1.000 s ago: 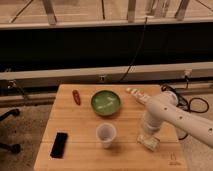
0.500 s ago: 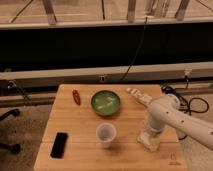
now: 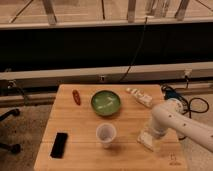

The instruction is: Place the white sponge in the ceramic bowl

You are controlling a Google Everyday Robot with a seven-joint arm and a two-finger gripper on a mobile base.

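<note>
The ceramic bowl (image 3: 106,103) is green with pale streaks inside and sits at the middle back of the wooden table (image 3: 80,125). The white sponge (image 3: 146,142) lies near the table's front right, mostly covered by my gripper. My gripper (image 3: 150,136) points down onto the sponge at the end of the white arm (image 3: 182,125), which comes in from the right. The sponge is to the right of the bowl and nearer the front edge.
A pale translucent cup (image 3: 106,135) stands in front of the bowl, left of the gripper. A narrow white packet (image 3: 140,96) lies at the back right. A red object (image 3: 76,96) lies left of the bowl. A black phone (image 3: 60,145) lies at the front left.
The gripper stays over the sponge and the arm has shifted right and down. Nothing else has moved.
</note>
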